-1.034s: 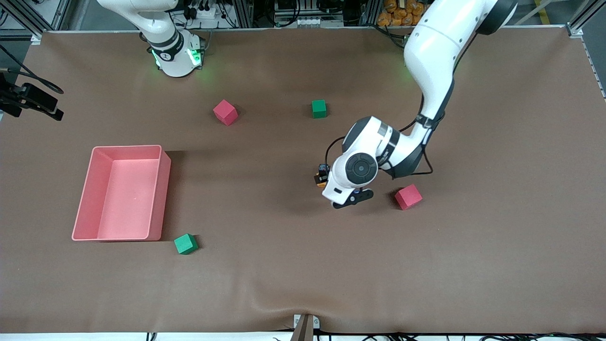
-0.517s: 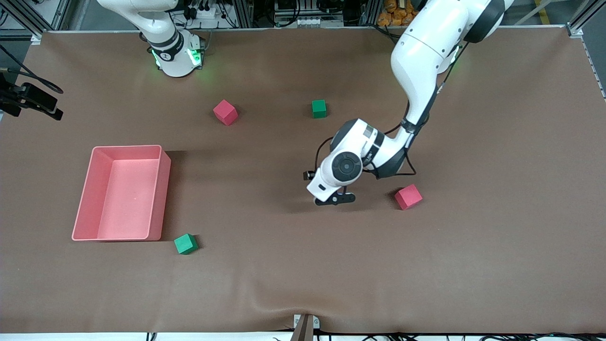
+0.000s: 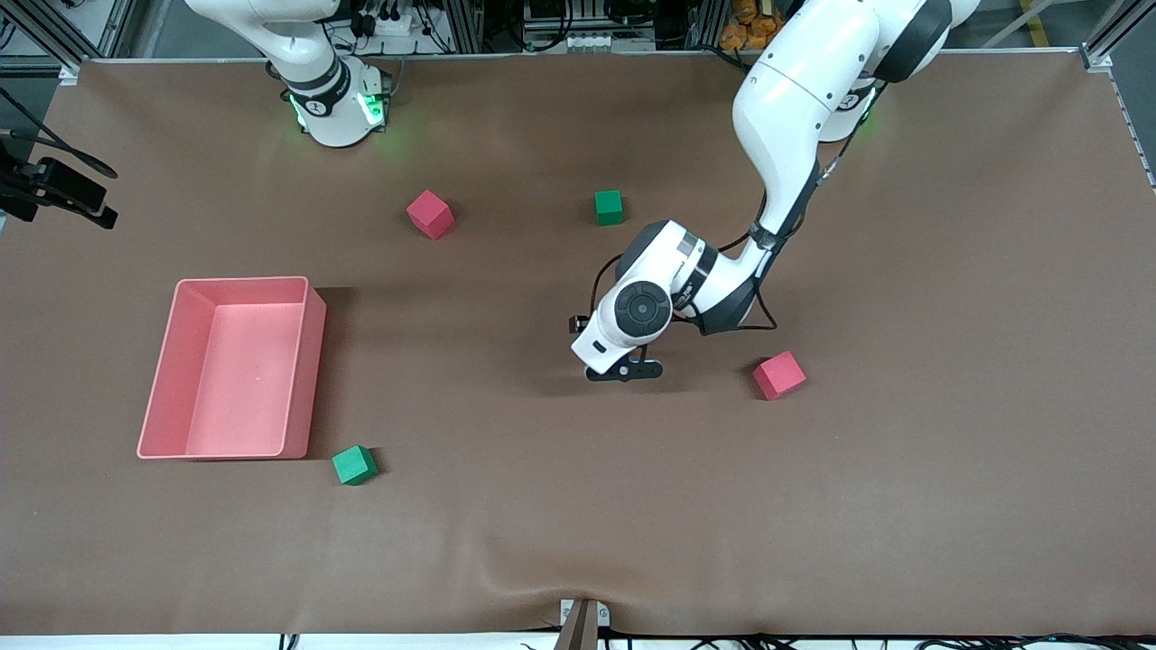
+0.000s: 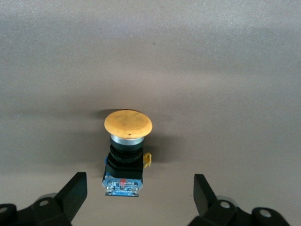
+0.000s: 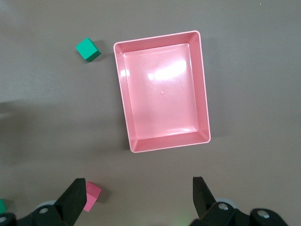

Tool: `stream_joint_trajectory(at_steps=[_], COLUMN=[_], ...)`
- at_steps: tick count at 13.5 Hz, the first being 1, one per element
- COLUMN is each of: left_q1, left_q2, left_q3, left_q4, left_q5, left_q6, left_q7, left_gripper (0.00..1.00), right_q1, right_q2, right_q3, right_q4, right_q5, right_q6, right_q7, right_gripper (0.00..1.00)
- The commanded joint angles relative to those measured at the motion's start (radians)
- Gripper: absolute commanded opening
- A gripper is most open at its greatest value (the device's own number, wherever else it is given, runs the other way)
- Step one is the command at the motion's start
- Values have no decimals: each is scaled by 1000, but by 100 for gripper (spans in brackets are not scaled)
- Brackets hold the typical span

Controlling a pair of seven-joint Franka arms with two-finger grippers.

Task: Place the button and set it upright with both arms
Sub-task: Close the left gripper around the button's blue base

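A robotics lab — aluminium framing [image 3: 90, 32], cabling and a brown-covered test table [image 3: 948, 496] show it.

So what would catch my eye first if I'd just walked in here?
Probably the orange-capped button lying on the brown table, with the left claw open over it near the table's middle. Then the big pink bin toward the right arm's end, with red and green cubes scattered about.
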State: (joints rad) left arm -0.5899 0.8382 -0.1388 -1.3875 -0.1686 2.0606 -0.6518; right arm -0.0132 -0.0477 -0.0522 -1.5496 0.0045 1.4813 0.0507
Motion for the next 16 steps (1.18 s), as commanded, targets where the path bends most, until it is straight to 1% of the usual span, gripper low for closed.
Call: stream_joint_trajectory(at_steps=[1,8,10,15,16], left_q1=[-4,-4,-4,-14,-14], left_q2=[15,16,21,21,21], left_q3=[5,5,5,5,4], left_q4=[18,-4,-13,-24,-24], left_q5=[-14,-14,-9,-9,-11], left_q6=[3,-10,-10,-39,-46], left_q7=[21,96,138,152,150], left_gripper=[100,100,96,89,85], right_q1=[18,18,18,24,26], right_q2=[2,2,2,2,3], right_q3=[-12,-12,-12,-18,-20], right_q4=[17,16,17,17,17], right_q5=[-20,-20,-20,-20,-18], right_q6=[-15,-15,-15,-16,-16], right_q7=[-12,-14,-12,-12,-14], right_gripper=[100,100,100,100,100])
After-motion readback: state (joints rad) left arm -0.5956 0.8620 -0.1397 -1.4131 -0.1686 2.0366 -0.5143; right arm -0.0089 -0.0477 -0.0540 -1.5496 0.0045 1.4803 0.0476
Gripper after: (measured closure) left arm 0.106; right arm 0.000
